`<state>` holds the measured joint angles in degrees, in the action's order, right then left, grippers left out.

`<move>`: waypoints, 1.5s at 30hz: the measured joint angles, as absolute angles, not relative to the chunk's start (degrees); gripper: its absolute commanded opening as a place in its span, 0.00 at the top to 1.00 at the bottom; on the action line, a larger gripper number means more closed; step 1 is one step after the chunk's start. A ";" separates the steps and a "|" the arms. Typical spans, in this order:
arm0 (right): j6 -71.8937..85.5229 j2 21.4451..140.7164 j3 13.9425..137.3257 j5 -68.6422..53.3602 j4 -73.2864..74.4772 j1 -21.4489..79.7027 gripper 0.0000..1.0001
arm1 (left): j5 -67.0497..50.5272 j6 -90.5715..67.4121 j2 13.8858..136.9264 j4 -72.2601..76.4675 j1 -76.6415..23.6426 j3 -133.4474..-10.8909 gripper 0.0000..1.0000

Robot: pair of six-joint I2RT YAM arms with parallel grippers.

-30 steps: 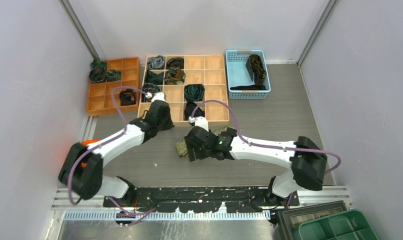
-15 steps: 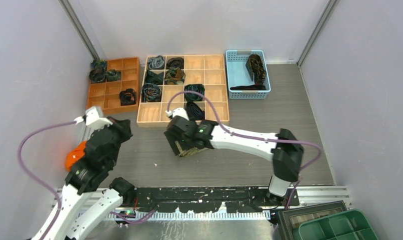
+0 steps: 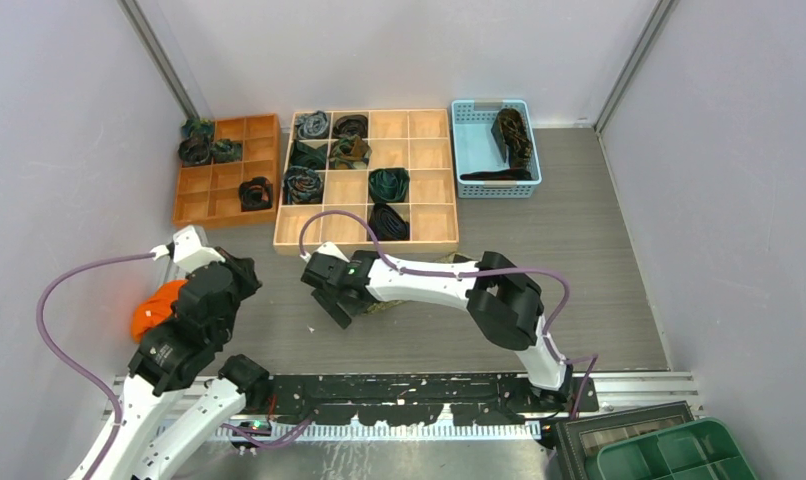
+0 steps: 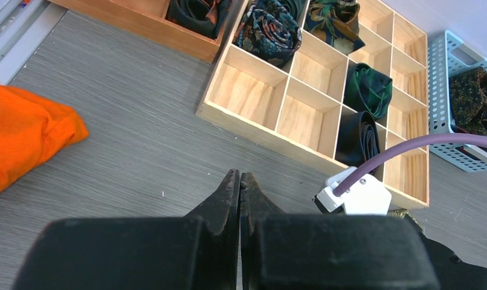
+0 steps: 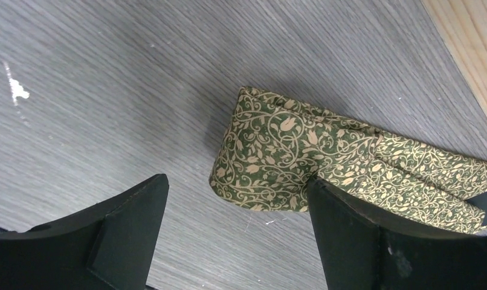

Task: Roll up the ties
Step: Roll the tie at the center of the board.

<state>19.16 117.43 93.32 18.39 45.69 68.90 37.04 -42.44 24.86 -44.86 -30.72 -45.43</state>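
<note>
Right fingers (image 5: 138,205) spread wide over the folded end of an olive-gold patterned fabric necktie (image 5: 271,151) on the grey tabletop (image 5: 108,72); unheld, the fold may spring open. Left fingers (image 4: 239,187) closed, empty.

Grey wood-grain table (image 3: 599,260), walls on 3 sides. Along far edge, L to R: orange divider tray (image 3: 194,207), pale wood divider tray (image 3: 427,222) right beside it (can't tell if touching), then blue perforated plastic basket (image 3: 476,150) w/ a small gap. All 3 sit flat on the tabletop. Near L edge: crumpled orange cloth (image 3: 151,312), well apart from the trays. Mid table, just in front of pale tray's near edge: olive-gold tie (image 5: 271,157) w/ vine print, lying on the surface, one end doubled over. Small white scuff (image 5: 14,89) on the tabletop near it
</note>
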 measured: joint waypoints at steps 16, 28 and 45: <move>20.49 123.59 95.94 26.81 48.97 68.49 0.51 | 35.97 -41.56 27.73 -43.31 -30.72 -42.74 1.00; 24.91 120.20 92.01 24.40 44.60 67.68 0.69 | 34.28 -39.75 27.94 -40.95 -30.72 -42.68 1.00; 41.08 102.61 66.94 -6.76 11.73 59.27 0.70 | 28.21 -37.21 34.48 -35.81 -30.72 -44.14 1.00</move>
